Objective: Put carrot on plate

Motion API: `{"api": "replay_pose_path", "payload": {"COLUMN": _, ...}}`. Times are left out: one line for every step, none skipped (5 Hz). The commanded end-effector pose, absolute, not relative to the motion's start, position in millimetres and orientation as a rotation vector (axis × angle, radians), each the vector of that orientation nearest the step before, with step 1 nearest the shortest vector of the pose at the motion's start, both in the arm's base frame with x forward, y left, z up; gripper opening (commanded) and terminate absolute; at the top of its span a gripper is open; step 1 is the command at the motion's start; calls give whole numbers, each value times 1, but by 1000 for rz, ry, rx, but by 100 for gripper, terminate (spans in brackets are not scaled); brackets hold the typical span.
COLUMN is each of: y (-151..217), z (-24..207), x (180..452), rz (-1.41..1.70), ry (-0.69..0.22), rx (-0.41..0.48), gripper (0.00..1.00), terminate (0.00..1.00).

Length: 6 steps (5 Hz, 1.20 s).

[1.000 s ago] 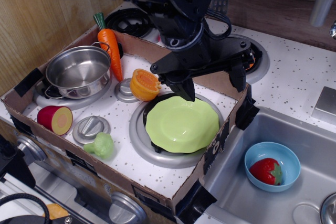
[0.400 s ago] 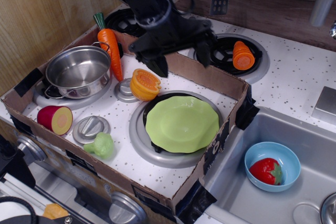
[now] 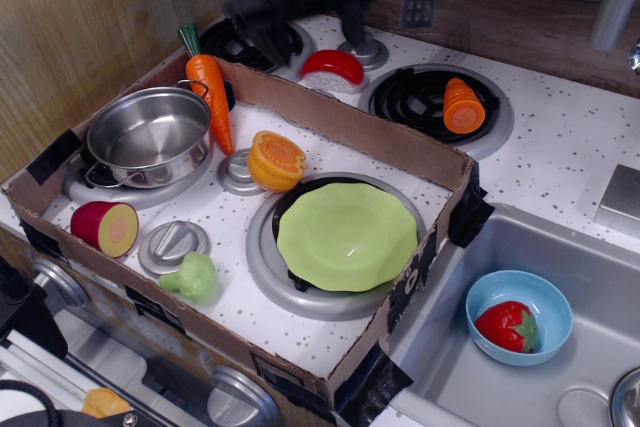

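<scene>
The carrot (image 3: 210,95) is seen propped against the cardboard wall; the green plate (image 3: 347,236) is empty. The gripper (image 3: 305,32) is spread, holding nothing.

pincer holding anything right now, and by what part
Nothing is held. The pincer hangs blurred near the back burners, jaws apart, while the carrot leans against the cardboard wall.

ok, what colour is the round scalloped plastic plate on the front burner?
Light green, plain, no pattern: the round scalloped plastic plate, clearest in the observation.image view.
</scene>
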<state>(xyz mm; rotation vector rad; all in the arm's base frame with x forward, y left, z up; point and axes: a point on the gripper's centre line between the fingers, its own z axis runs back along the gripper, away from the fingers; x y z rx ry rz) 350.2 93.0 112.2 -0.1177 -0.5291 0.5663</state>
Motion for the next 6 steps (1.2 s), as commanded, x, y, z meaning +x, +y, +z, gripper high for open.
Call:
{"api": "replay_pose_path", "payload": {"y": 162, "z": 145, "x": 373, "rz": 484, "ry": -621, "rx": 24, "gripper": 100, "terminate": 0}}
{"api": "replay_pose_path", "payload": {"y": 183, "z": 137, "x": 364, "rz": 509, "ry": -645, "rx": 34, "gripper": 100, "terminate": 0}}
{"api": "replay_pose_path", "payload": {"y": 197, "z": 125, "x": 353, "rz": 492, "ry": -632, "rx": 24, "gripper": 100, "terminate": 0}}
{"api": "replay_pose_path", "payload": {"y": 210, "z": 114, "x": 348, "rz": 377, "ry": -568, "rx": 9, "gripper": 100, "terminate": 0}}
{"api": "replay_pose_path", "payload": {"y": 220, "z": 105, "x": 351, "rz": 345, "ry": -584, "rx": 15, "gripper": 100, "terminate": 0}}
{"api": "replay_pose_path", "payload": {"y": 224, "z": 96, "x": 359, "rz": 335, "ry": -606, "rx": -3, "gripper": 100, "terminate": 0}}
